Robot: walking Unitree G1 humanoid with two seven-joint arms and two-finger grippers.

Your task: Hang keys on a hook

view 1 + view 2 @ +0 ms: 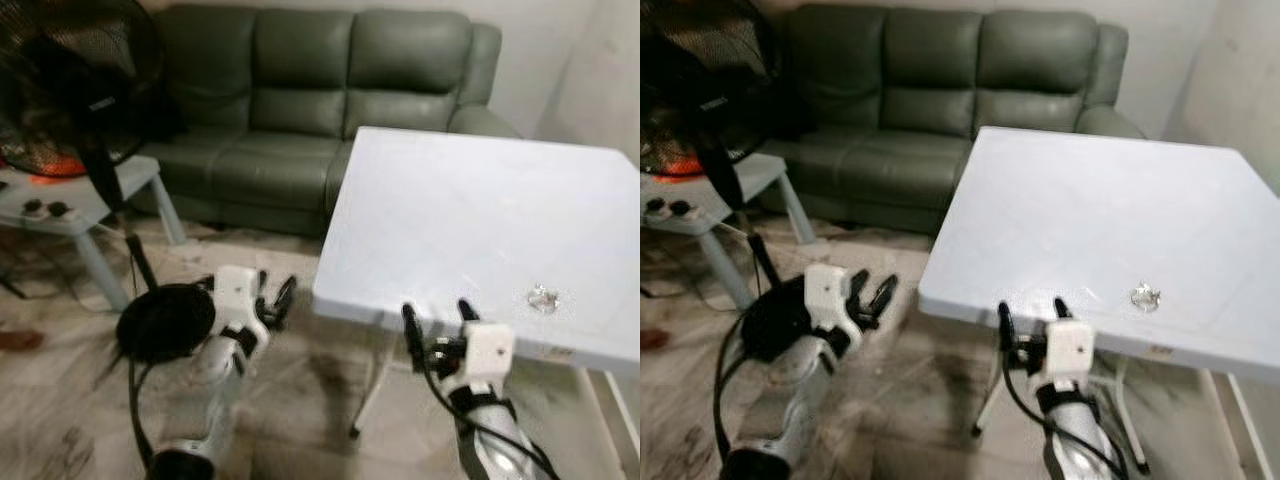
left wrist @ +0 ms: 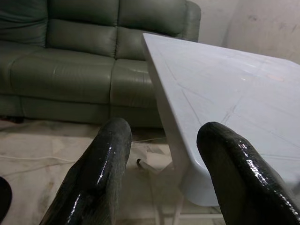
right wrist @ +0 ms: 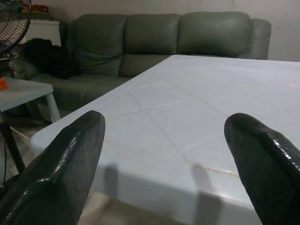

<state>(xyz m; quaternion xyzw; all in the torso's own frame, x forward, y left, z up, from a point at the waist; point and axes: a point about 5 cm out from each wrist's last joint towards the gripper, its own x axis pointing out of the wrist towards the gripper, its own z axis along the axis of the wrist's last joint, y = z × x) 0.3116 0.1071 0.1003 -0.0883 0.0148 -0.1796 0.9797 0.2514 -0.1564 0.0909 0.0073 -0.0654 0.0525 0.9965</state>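
Keys (image 1: 543, 298) lie on the white table (image 1: 470, 210), at two o'clock from the right gripper (image 1: 440, 322), fingers spread, empty. Left gripper (image 1: 276, 296) likewise spread, off-table. Risk: small, flat keys may slip the long fingers.

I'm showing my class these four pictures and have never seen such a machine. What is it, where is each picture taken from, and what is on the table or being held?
A humanoid robot with two silver arms. Two pictures come from its head cameras, looking down; two come from wrist cameras, looking along each hand's black fingers. The left hand is open beside the white square plastic table; the right hand is open at its near edge. A small shiny bunch of keys lies on the table. Nothing is held. Behind stand a green leather sofa and a black standing fan.
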